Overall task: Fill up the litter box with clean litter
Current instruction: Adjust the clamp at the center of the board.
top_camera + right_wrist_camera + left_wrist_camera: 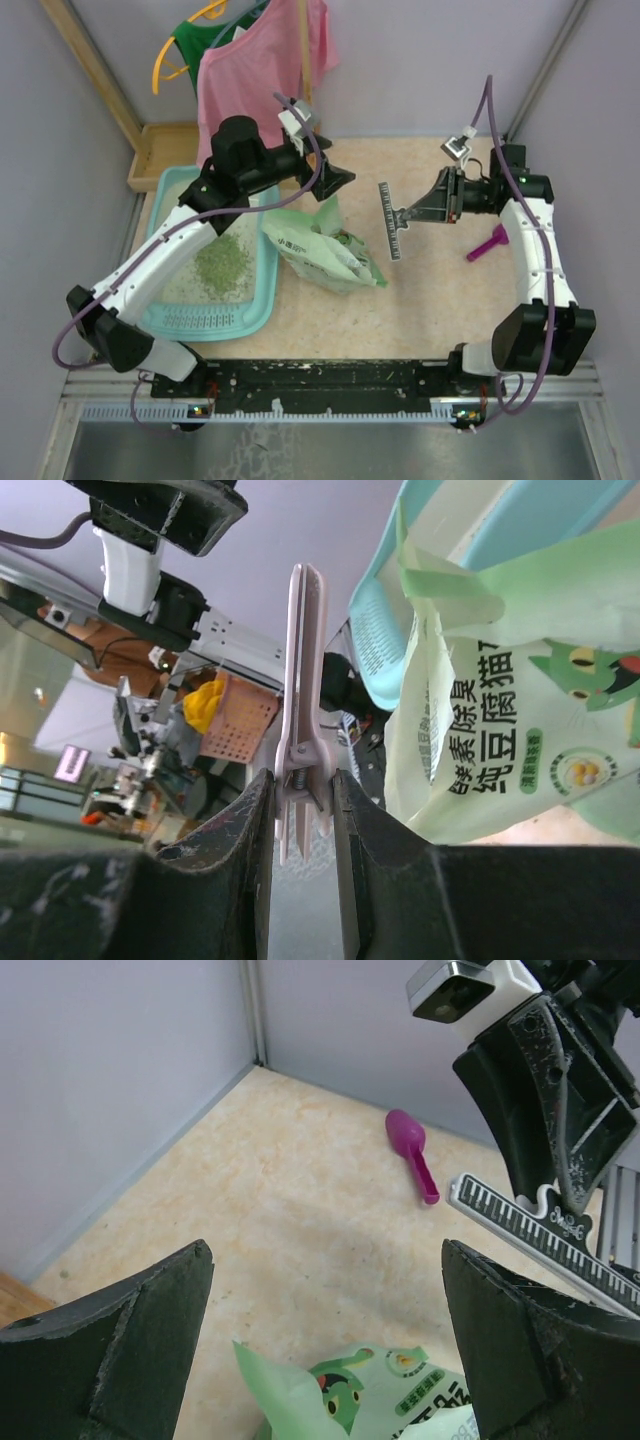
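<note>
The light-teal litter box sits at the left of the table, with a heap of green clean litter on its whitish base. A pale green printed bag lies against the box's right side. My left gripper hangs open above the bag's top, nothing between its fingers. My right gripper is shut on a long pale bag clip, held in the air right of the bag. That clip shows ruler-like markings. The litter box's grille end shows to the front left of the bag.
A magenta scoop lies on the table near the right arm, also visible in the left wrist view. A wooden tray stands at the back left. Pink and green clothes hang on hangers behind. Walls close in on both sides.
</note>
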